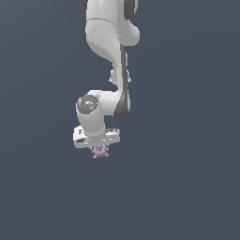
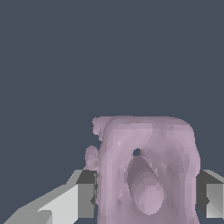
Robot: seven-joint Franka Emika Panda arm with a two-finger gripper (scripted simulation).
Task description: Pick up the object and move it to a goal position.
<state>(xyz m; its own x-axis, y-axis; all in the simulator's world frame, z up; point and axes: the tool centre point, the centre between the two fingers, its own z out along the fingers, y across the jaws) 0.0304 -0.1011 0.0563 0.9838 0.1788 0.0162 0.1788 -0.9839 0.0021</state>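
Evidently the grasp is done: the hand is closed on the object, whose pink lumpy body sits between the two fingers in the wrist view, touching both. What remains, I judge, is carrying it to the goal, which no picture shows. The arm reaches down, hand pointing downward.

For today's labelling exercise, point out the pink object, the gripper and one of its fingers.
object (image 2: 148, 175), wrist view, on its pink body between the fingers.
gripper (image 1: 99, 148), exterior view, midway between its fingertips, at the object.
fingers (image 2: 85, 199), wrist view, on one finger's flat pad face.
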